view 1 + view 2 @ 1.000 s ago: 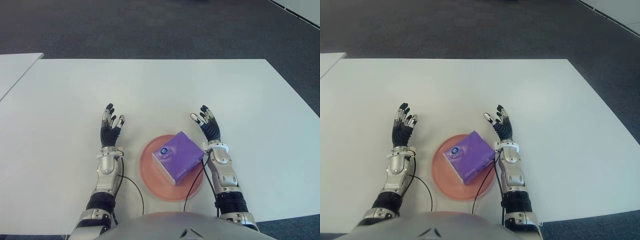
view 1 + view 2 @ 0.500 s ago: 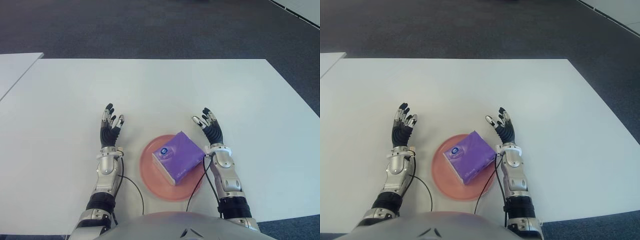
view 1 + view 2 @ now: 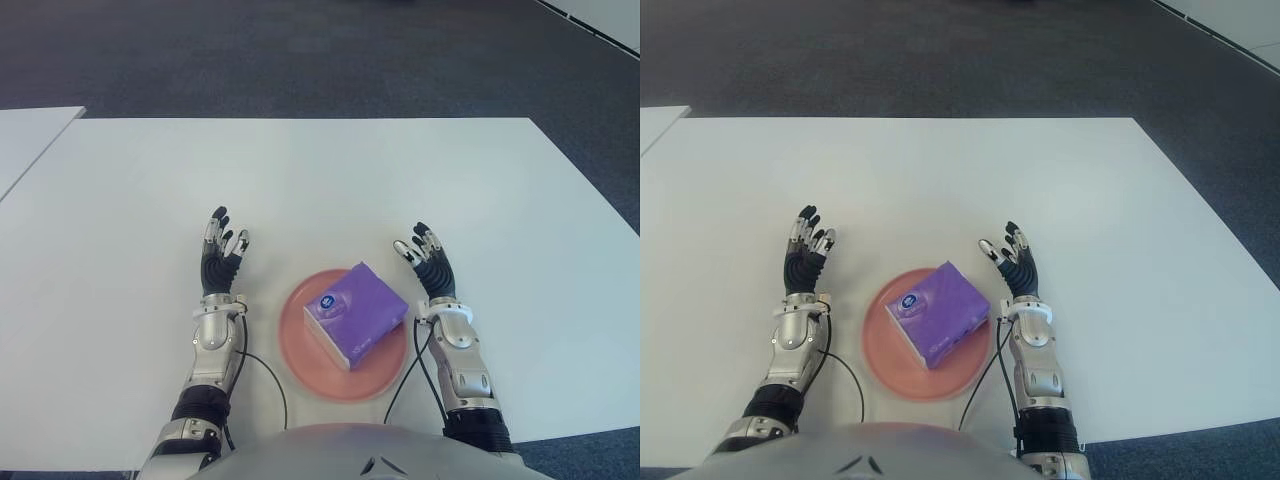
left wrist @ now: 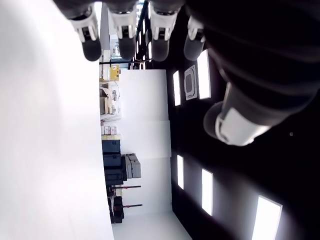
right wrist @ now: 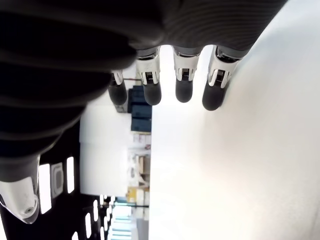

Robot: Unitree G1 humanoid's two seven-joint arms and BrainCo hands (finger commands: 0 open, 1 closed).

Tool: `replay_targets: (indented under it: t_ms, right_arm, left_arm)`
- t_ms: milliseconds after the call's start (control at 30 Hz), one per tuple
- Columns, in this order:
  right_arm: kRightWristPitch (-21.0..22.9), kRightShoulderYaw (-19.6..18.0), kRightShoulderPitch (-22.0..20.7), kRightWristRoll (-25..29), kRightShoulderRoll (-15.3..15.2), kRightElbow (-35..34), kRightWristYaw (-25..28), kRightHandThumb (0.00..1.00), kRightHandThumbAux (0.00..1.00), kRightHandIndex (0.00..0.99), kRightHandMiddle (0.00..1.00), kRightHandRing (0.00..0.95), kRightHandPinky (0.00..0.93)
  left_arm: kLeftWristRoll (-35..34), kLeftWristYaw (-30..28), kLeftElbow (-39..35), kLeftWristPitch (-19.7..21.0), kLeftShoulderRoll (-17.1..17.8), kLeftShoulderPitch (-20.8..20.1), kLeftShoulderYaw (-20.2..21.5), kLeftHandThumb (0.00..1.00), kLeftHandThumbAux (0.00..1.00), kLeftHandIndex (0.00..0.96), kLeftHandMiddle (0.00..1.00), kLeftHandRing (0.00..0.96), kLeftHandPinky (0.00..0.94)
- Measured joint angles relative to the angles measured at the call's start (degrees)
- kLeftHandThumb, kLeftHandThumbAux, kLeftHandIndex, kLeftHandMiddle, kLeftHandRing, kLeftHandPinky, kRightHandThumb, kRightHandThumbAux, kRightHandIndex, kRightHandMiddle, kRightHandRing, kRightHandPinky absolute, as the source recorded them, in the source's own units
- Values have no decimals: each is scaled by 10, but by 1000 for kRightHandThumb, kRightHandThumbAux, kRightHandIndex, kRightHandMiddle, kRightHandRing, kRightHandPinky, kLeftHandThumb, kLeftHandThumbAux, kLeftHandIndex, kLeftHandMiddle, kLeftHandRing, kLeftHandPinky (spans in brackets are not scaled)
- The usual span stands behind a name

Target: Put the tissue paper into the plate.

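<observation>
Tissue paper (image 3: 355, 310) is lying in plate (image 3: 305, 365), just left of right hand (image 3: 430, 270), fingers splayed, gripping nothing; left hand (image 3: 220, 260) is likewise splayed, empty.

The tissue paper (image 3: 356, 311) was a purple soft pack with a small round blue and white mark on its top near one corner. It lay flat, turned diagonally, inside the round pink plate (image 3: 310, 365), in the lower centre of the eye views, covering its upper part.
</observation>
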Motion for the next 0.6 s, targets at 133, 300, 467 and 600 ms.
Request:
replay_targets:
  t_ms: [133, 300, 467, 600]
  right_arm:
    - [-32, 3, 12, -3, -6, 11, 7, 88, 576, 0, 0, 0, 0]
    - [-105, 8, 11, -21, -23, 62, 14, 73, 558, 0, 0, 0, 0]
    - [-171, 16, 3, -36, -39, 121, 17, 50, 558, 0, 0, 0, 0]
    - [-212, 22, -14, -42, -47, 167, 19, 36, 557, 0, 0, 0, 0]
  left_arm:
    - [0, 0, 0, 0, 1, 0, 0, 217, 622, 74, 45, 10, 13]
    - [0, 0, 3, -1, 2, -1, 0, 220, 622, 74, 44, 11, 13]
    - [-1, -1, 9, -8, 2, -3, 0, 224, 623, 77, 42, 7, 9]
    - [-1, -3, 15, -15, 5, -6, 1, 225, 624, 79, 42, 7, 13]
